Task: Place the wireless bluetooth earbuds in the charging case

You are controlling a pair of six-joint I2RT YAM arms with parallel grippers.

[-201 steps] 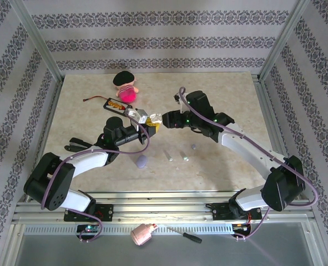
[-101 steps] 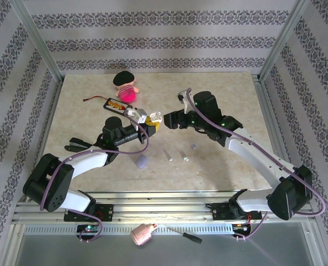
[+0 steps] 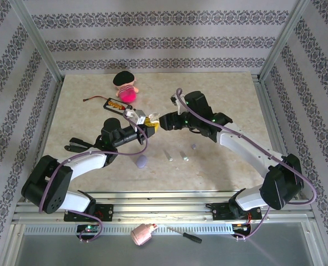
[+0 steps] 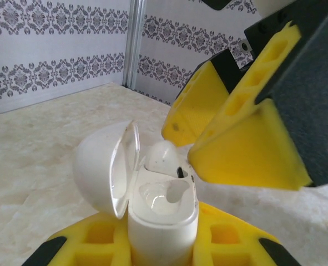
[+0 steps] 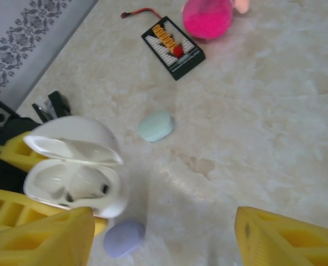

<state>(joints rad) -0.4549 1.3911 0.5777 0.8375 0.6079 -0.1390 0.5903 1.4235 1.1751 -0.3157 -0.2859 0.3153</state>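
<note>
Clamped in left gripper (image 4: 161, 246): charging case (image 4: 164, 219), lid open. Seemingly seated in far socket: white bud (image 4: 162, 154). Hovering just beside, jaws apart and empty: right gripper (image 5: 164, 213). Left to fill: near socket; pale stem buds (image 3: 167, 155) loose on table (image 3: 236, 100), well apart from case.

Lab test cell: aluminium frame (image 3: 41, 51), wallpapered panels (image 3: 164, 39) around a marble-look table (image 3: 230, 94).

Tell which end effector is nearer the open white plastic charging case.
Left: the left end effector grips the case; the right end effector hovers open beside its top.
</note>
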